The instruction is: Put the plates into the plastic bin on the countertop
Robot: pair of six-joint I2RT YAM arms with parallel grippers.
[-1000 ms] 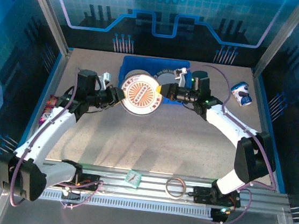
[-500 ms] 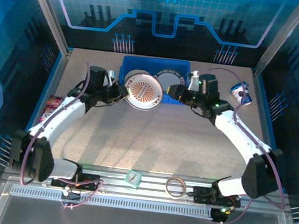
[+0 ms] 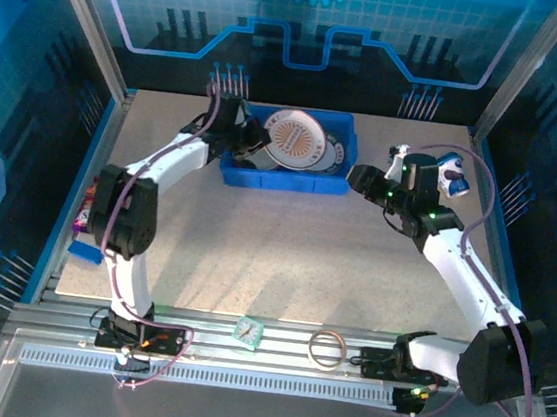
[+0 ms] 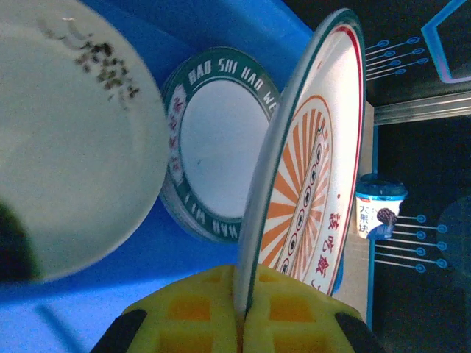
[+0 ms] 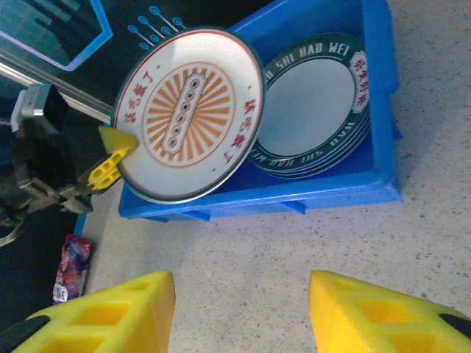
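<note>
Swung back from mid-counter, the left gripper (image 4: 243,315) clamps the rim of the sunburst plate (image 3: 299,140), tilted over the plastic bin (image 3: 334,183), while the right gripper (image 5: 241,309) hangs released; probably stiff, slick, breakable china, best pinched at the rim.

One sunburst plate (image 5: 190,114), one blue bin (image 5: 309,193).

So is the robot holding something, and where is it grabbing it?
The left fingers pinch the sunburst plate by its rim, over the blue bin. The right fingers are open and hold nothing.
</note>
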